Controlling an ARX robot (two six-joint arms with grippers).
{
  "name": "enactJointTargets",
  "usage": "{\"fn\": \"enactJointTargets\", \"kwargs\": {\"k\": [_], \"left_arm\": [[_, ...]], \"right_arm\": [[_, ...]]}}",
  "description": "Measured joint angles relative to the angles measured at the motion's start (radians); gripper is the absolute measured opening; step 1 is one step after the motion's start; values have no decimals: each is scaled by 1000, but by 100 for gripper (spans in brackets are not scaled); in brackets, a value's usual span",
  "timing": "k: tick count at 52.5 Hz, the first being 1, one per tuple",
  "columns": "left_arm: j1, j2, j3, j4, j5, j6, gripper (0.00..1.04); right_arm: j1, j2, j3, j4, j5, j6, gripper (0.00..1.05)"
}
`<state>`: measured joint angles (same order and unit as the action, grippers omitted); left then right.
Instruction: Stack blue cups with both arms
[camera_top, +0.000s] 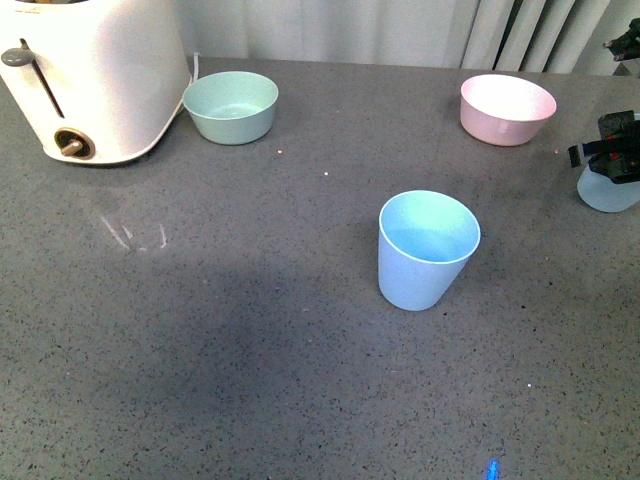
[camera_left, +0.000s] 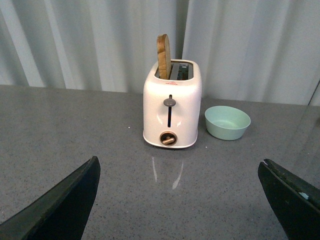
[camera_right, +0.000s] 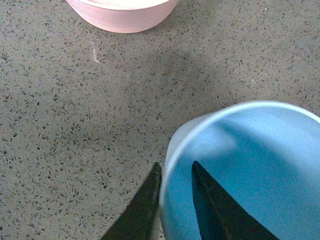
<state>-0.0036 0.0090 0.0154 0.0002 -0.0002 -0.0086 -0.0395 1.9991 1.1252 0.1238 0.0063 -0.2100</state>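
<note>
One blue cup (camera_top: 425, 250) stands upright and free in the middle of the grey table, its mouth open. The second blue cup (camera_top: 607, 188) is at the far right edge of the front view, not yet held by my right gripper (camera_top: 610, 150). In the right wrist view that cup (camera_right: 250, 175) fills the lower right, and my right gripper (camera_right: 175, 167) is closing on its rim, one finger inside and one outside. My left gripper (camera_left: 180, 167) is open, its two black fingers (camera_left: 65, 205) spread wide over bare table, facing the toaster. No cup shows in the left wrist view.
A white toaster (camera_top: 90, 75) with a bread slice (camera_left: 164, 56) stands at the back left. A mint-green bowl (camera_top: 231, 106) sits beside it. A pink bowl (camera_top: 506, 108) sits at the back right, close to the second blue cup. Pale curtains hang behind the table.
</note>
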Motion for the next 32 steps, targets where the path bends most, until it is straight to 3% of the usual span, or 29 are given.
{"fn": "enactJointTargets", "kwargs": {"k": [6,18,28,32], "left_arm": [[0,0,0,0,0,0,96],[0,0,0,0,0,0,96],[0,0,0,0,0,0,96],[0,0,0,0,0,0,96]], "right_arm": [[-16,-35,-32,-8,-21,-3,1],[-18,-218,-158,-22,-143,-13,2],[87,-531,-263,-164,-406,-19,2],[146,-613,-272,-209,-427,-26,2]]}}
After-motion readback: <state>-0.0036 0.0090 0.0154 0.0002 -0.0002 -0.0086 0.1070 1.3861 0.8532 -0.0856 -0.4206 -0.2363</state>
